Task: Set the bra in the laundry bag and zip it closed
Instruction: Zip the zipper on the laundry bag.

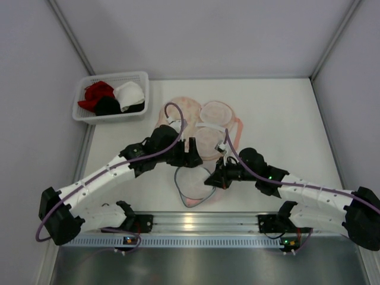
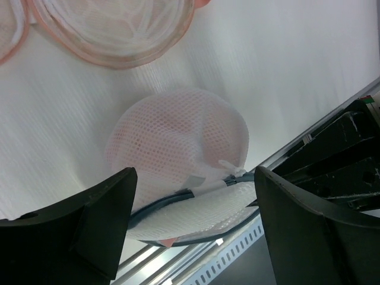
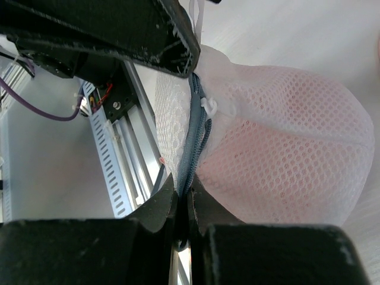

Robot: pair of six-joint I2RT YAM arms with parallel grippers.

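Near the metal rail (image 1: 202,222) at the front of the white table (image 1: 279,130), between the two arms, lies the laundry bag (image 1: 191,185), a round dome of white open mesh with a honeycomb weave. A grey-blue zip (image 3: 199,136) rings it where the two halves meet. From above its outline is nearly circular, so no long axis stands out, and its domed face turns upward. Something soft and pale pink fills it and shows through the mesh, apparently the bra (image 3: 285,160). The right gripper (image 3: 183,199) has its dark fingers pressed tight together on the bag's zip rim. The left gripper (image 2: 196,172) hangs just above the bag with its fingers spread wide and nothing between them, and the small white zip pull (image 2: 234,174) shows in that gap. Whether the zip is fully drawn cannot be told. Farther back lie flat round peach-rimmed pieces (image 1: 217,113) with pale centres. At the far left a white slotted plastic basket (image 1: 113,119) holds crumpled red (image 1: 96,92), black (image 1: 108,105) and white (image 1: 129,94) garments.
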